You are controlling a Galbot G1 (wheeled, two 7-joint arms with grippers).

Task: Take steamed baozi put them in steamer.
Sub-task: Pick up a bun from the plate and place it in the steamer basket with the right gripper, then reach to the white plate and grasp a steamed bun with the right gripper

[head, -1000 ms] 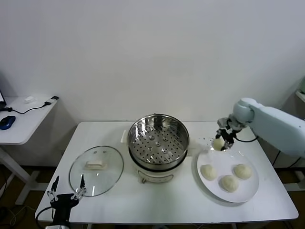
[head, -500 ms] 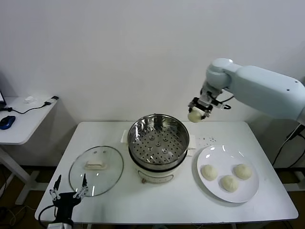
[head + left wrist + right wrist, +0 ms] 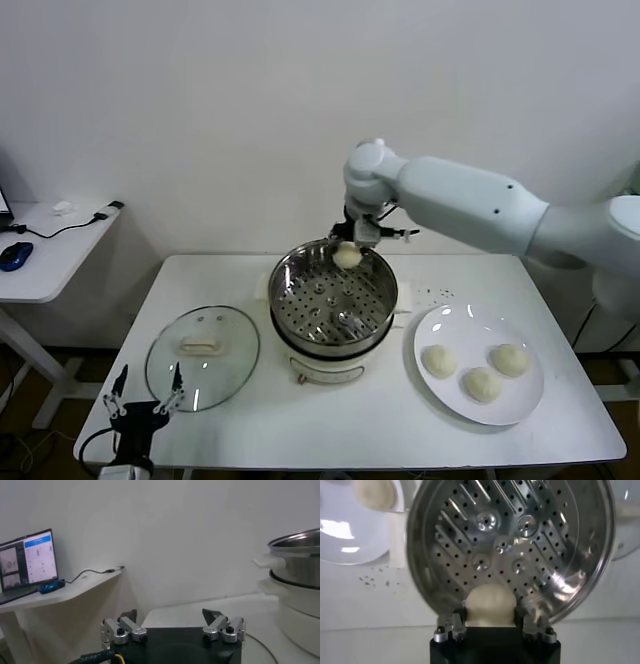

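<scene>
Right gripper clamps a baozi above the steamer (left gripper spread wide).

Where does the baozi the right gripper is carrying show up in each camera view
Head view: the carried baozi hangs in the right gripper over the steamer's far rim.
Left wrist view: not in it; only the steamer's side shows.
Right wrist view: the baozi sits between the fingers, the steamer tray beyond.
Shared landmark: the steamer.
</scene>
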